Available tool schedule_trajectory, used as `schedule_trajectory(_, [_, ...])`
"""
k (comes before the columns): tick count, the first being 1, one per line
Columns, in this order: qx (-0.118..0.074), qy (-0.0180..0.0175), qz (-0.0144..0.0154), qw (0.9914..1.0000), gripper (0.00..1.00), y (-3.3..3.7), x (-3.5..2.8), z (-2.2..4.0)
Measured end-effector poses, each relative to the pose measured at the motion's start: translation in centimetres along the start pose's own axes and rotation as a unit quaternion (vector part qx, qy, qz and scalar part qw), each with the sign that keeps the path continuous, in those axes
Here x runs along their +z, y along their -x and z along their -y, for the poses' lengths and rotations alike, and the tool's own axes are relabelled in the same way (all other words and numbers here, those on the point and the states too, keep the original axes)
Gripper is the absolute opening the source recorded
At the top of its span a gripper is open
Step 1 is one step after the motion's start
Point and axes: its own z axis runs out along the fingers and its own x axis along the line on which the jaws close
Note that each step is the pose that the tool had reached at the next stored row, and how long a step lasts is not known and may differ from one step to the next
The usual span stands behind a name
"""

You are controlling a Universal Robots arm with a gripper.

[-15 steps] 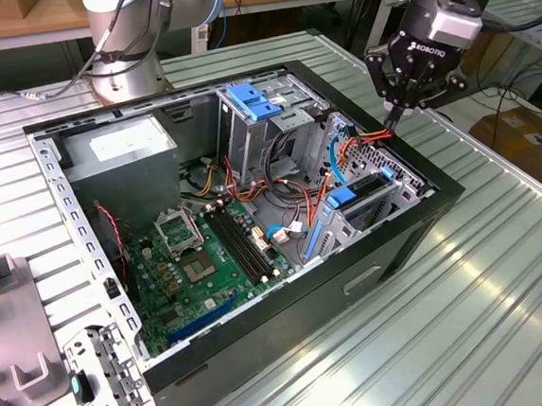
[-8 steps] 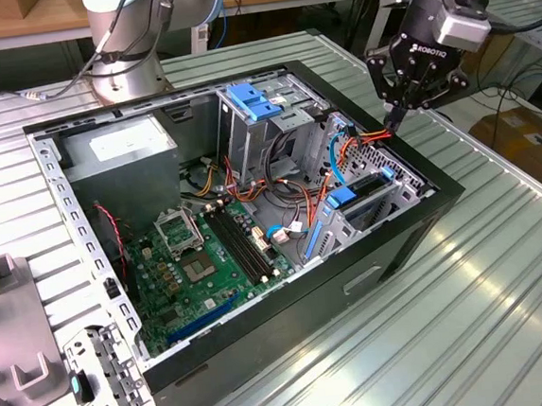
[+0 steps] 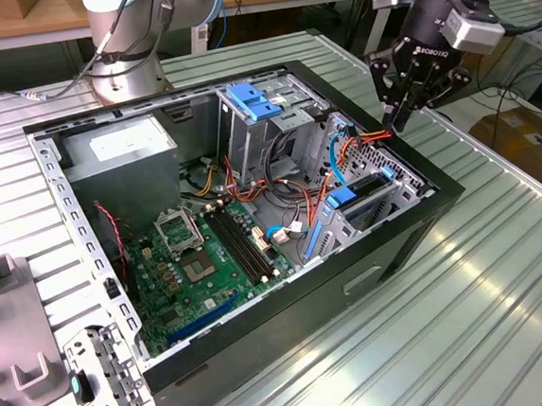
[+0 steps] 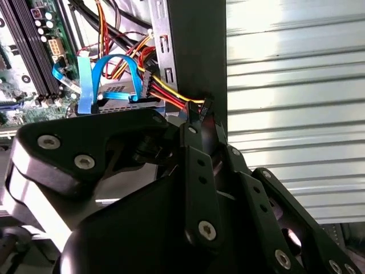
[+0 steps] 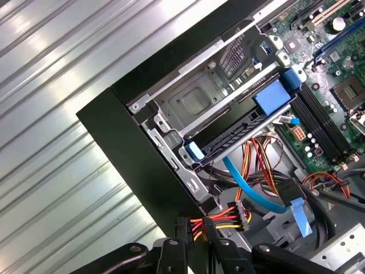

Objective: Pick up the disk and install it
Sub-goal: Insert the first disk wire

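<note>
Black end effector point(image 3: 394, 119) and case point(image 3: 292, 334), green motherboard point(image 3: 196, 267), red-yellow wires point(image 5: 222, 218), ribbed silver table point(image 3: 470, 309).

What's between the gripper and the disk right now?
In the first wrist view, red, yellow and black power wires and a blue flat cable run between the gripper and the disk.

The ribbed metal tabletop point(image 3: 467, 271) glints with light; a wooden desk point(image 3: 9, 26) stands beyond its far edge, a cardboard box point(image 3: 526, 138) off its side edge.

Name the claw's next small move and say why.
Probably close the fingers on the black plug. The claw seems to be still part open around that plug over the case rim, away from the disk, which already sits in its bay.
</note>
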Motion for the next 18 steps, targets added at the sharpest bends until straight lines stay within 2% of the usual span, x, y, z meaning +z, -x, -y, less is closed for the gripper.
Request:
schedule_trajectory(2, [-0.001, 0.0002, -0.0008, 1.0, 0.25, -0.02, 0.1, 0.01])
schedule_trajectory(6, [-0.017, -0.0006, -0.0021, 0.99986, 0.25, -0.02, 0.3, 0.02])
schedule_trajectory(9, [-0.036, -0.0018, -0.004, 0.99935, 0.26, -0.02, 0.43, 0.02])
schedule_trajectory(10, [-0.043, -0.0021, -0.0046, 0.99907, 0.33, -0.02, 0.5, 0.02])
schedule_trajectory(13, [-0.063, -0.0027, -0.0057, 0.99799, 0.33, -0.02, 0.78, 0.03])
schedule_trajectory(15, [-0.069, -0.0029, -0.0062, 0.99761, 0.33, -0.01, 0.91, 0.04])
schedule_trajectory(18, [-0.069, -0.0029, -0.0062, 0.99759, 0.33, -0.02, 0.93, 0.03])
